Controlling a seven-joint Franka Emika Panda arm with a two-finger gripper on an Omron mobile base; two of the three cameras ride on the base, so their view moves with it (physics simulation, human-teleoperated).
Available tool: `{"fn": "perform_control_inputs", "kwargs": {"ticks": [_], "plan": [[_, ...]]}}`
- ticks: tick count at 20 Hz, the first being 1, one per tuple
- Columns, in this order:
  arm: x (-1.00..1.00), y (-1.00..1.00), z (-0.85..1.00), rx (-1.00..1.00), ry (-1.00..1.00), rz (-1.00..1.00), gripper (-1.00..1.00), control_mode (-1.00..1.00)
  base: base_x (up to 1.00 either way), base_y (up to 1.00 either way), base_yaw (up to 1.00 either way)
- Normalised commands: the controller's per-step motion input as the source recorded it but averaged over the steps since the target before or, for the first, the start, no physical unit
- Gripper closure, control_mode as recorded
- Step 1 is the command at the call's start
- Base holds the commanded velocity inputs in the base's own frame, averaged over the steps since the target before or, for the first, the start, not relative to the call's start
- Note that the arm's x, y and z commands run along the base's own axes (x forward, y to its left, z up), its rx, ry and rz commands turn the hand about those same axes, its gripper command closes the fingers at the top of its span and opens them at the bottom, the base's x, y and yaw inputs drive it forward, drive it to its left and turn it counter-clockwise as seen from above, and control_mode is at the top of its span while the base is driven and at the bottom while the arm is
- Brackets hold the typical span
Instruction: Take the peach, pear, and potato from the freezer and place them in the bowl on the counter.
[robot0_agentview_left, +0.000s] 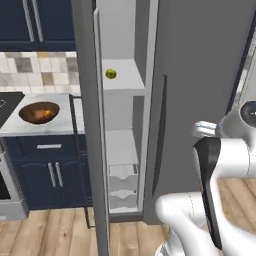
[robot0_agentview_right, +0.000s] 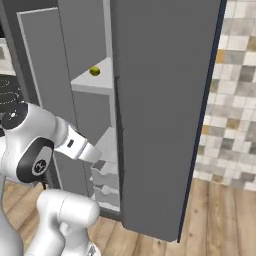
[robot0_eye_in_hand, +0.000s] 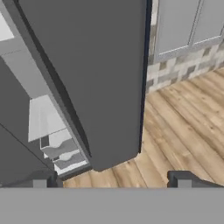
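The pear (robot0_agentview_left: 111, 74), small and yellow-green, sits alone on an upper white shelf of the freezer (robot0_agentview_left: 200, 75), and also appears as the pear (robot0_agentview_right: 94, 71) through the door gap. On the counter (robot0_agentview_left: 65, 112) to the left stands the brown wooden bowl (robot0_agentview_left: 30, 111), with an orange round spot inside that looks like the peach (robot0_agentview_left: 47, 114). I cannot make out the potato. My gripper (robot0_eye_in_hand: 113, 180) is open with nothing between its fingertips (robot0_eye_in_hand: 43, 181). It is pulled back from the freezer (robot0_eye_in_hand: 87, 74), facing the grey door and the wooden floor.
The freezer door (robot0_agentview_right: 160, 100) stands wide into the room, with its dark handle (robot0_agentview_left: 162, 125) on the edge. White drawers (robot0_agentview_left: 122, 182) fill the freezer's bottom. Navy cabinets (robot0_agentview_left: 45, 170) sit under the counter, and a black stove (robot0_agentview_left: 7, 107) lies at the far left.
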Motion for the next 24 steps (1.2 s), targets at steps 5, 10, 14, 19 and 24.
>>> {"fn": "perform_control_inputs", "kwargs": {"ticks": [5,10,14,19,24], "plan": [[0.0,0.0,0.0,0.0,0.0,0.0,-1.0,1.0,0.06,0.0,0.37],[0.0,0.0,0.0,0.0,0.0,0.0,-1.0,1.0,0.46,0.0,0.02],[0.0,0.0,0.0,0.0,0.0,0.0,-1.0,1.0,0.86,-0.02,0.02],[0.0,0.0,0.0,0.0,0.0,0.0,-1.0,1.0,0.29,0.0,0.34],[0.0,0.0,0.0,0.0,0.0,0.0,-1.0,1.0,0.18,0.0,0.26]]}}
